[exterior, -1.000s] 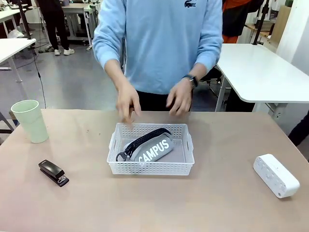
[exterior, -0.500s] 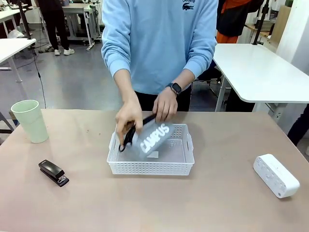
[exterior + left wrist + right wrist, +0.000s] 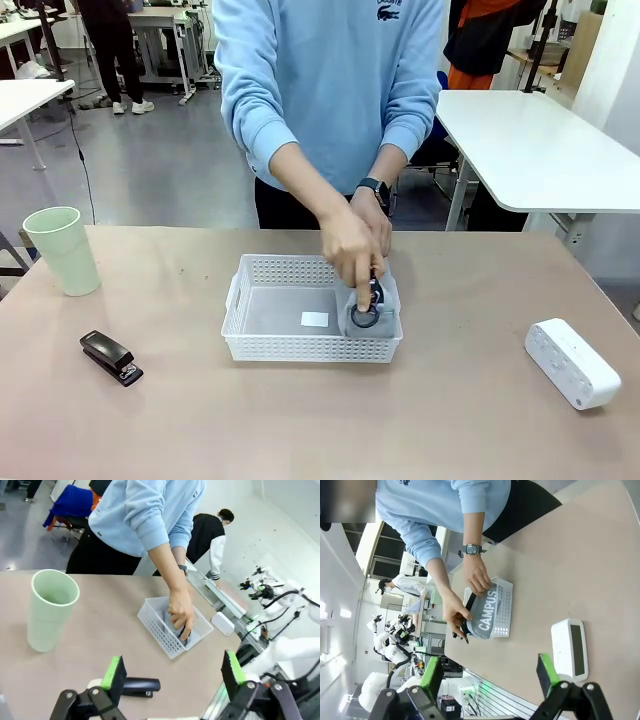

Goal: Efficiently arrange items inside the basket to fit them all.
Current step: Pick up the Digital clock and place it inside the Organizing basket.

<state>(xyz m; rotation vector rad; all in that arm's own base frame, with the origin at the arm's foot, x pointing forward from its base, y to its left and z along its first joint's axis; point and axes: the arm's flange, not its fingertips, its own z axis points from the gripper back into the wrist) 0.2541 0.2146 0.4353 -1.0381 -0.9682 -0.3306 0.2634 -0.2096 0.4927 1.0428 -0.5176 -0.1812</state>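
**Pouch moved to the basket's right end**

The grey pouch [image 3: 388, 300] lay flat and slantwise across the basket [image 3: 290, 349] a second ago (lettering up); the person's hands [image 3: 352, 248] then lifted it; now it stands bunched against the right end wall, both hands pressing it; a white label [image 3: 314, 319] on the basket floor is uncovered.

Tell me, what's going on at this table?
A person's hands are tucking the grey pouch upright against the right end of the white basket. The green cup, black stapler and white box sit on the table outside it. The left gripper and right gripper hang open, holding nothing.
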